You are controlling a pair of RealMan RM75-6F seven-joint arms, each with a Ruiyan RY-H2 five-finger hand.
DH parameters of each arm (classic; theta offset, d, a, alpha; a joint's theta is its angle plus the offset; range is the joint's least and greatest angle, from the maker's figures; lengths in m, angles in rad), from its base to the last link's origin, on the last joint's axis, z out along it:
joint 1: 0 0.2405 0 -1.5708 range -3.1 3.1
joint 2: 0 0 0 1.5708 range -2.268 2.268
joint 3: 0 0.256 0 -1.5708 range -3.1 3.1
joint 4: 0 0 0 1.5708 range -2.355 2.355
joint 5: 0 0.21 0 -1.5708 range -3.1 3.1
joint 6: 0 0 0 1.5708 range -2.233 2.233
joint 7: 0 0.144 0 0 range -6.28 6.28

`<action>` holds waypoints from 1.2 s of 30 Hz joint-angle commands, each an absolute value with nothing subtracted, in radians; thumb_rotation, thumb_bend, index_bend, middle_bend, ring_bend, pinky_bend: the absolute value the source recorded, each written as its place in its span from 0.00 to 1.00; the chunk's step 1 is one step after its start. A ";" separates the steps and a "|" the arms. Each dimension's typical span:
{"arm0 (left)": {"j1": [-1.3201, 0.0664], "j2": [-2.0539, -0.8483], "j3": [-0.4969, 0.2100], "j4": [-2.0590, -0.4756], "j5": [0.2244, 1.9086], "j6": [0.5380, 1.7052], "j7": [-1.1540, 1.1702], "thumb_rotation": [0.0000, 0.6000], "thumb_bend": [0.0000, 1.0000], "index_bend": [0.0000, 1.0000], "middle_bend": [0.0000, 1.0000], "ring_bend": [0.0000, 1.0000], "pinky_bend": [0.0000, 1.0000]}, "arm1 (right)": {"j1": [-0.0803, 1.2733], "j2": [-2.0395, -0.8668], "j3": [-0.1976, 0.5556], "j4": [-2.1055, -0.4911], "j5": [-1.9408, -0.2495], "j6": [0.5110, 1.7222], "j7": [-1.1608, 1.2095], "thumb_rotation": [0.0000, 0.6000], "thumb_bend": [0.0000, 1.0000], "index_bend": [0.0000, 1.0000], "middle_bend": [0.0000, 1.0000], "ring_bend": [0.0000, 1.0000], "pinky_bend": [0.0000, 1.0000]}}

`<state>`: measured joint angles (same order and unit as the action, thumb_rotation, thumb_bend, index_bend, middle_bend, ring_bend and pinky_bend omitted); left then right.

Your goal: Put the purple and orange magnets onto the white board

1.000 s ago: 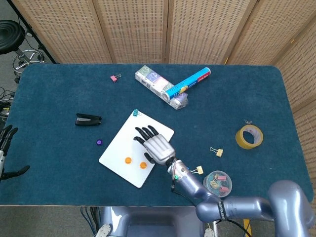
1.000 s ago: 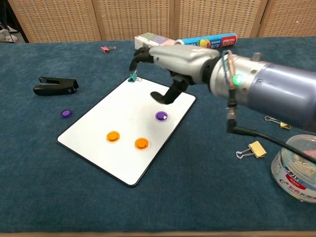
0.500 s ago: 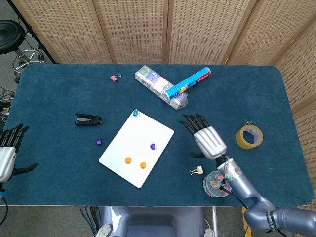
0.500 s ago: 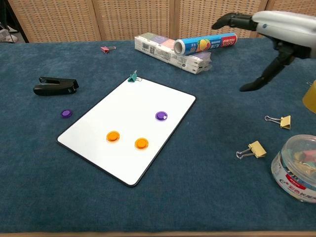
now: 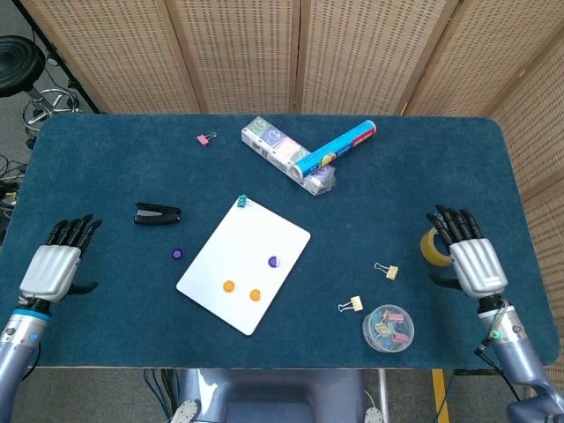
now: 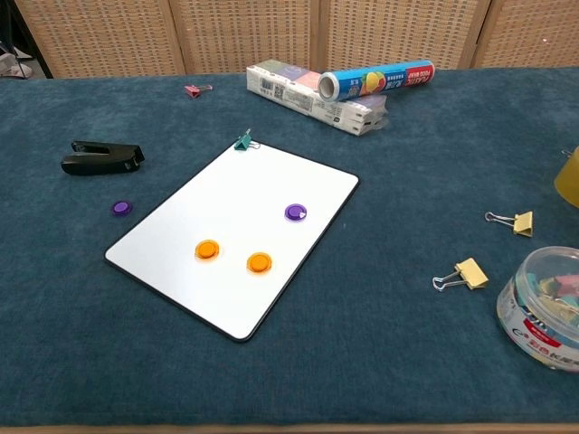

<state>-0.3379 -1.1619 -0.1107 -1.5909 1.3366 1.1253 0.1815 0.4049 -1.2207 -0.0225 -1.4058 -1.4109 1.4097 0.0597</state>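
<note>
So the right robot hand (image 5: 471, 258) has swung all the way off the white board (image 5: 225, 282) and is still moving at the right edge of the table (image 5: 106, 167), just beside the yellow tape roll (image 5: 430, 247). The left robot hand (image 5: 55, 264) has come further in at the left edge too. Both look released: fingers spread, nothing in them. Neither shows in the chest view now.

Where things stand: the board lies flat near the middle of the table, with two orange magnets (image 6: 207, 249) sitting side by side toward its near end and one purple magnet (image 6: 295, 212) a bit further right on it. So three are already on.

What's left, as far as I can tell, is the second purple magnet (image 6: 120, 208). It's still on the blue cloth, just off the board's left side, between the board and the black stapler (image 6: 100, 155). The left robot hand is the closer one, so my guess is it goes for that one next.

Might be fiddly, since it's a small flat disc on fuzzy cloth and hard to get fingers under.
</note>
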 commanded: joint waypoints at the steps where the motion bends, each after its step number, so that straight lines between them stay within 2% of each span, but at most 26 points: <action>1: -0.401 -1.198 -0.130 -1.578 1.288 1.046 0.236 1.00 0.03 0.00 0.00 0.00 0.00 | 0.332 -1.187 -0.036 -1.417 -1.400 1.473 0.088 1.00 0.04 0.05 0.00 0.00 0.00; 7: -0.502 -1.295 -0.149 -1.533 1.191 0.914 0.298 1.00 0.08 0.00 0.00 0.00 0.00 | 0.214 -1.164 -0.048 -1.465 -1.408 1.583 0.118 1.00 0.04 0.06 0.00 0.00 0.00; 14: -0.552 -1.372 -0.146 -1.472 1.145 0.892 0.346 1.00 0.09 0.02 0.00 0.00 0.00 | 0.188 -1.151 -0.029 -1.453 -1.421 1.567 0.149 1.00 0.04 0.07 0.00 0.00 0.00; 22: -0.596 -1.412 -0.137 -1.416 1.166 0.853 0.309 1.00 0.12 0.09 0.00 0.00 0.00 | 0.177 -1.158 -0.005 -1.443 -1.428 1.542 0.153 1.00 0.04 0.07 0.00 0.00 0.00; 29: -0.629 -1.445 -0.132 -1.362 1.169 0.831 0.305 1.00 0.22 0.15 0.00 0.00 0.00 | 0.169 -1.161 0.013 -1.440 -1.432 1.524 0.160 1.00 0.04 0.07 0.00 0.00 0.00; 36: -0.647 -1.470 -0.132 -1.339 1.154 0.839 0.323 1.00 0.25 0.22 0.00 0.00 0.00 | 0.161 -1.161 0.027 -1.440 -1.436 1.511 0.164 1.00 0.04 0.07 0.00 0.00 0.00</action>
<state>-0.6457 -1.4679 -0.1321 -1.3409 1.1563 0.8371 0.3216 0.1612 -1.1612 0.0260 -1.4396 -1.4360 1.5121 0.1639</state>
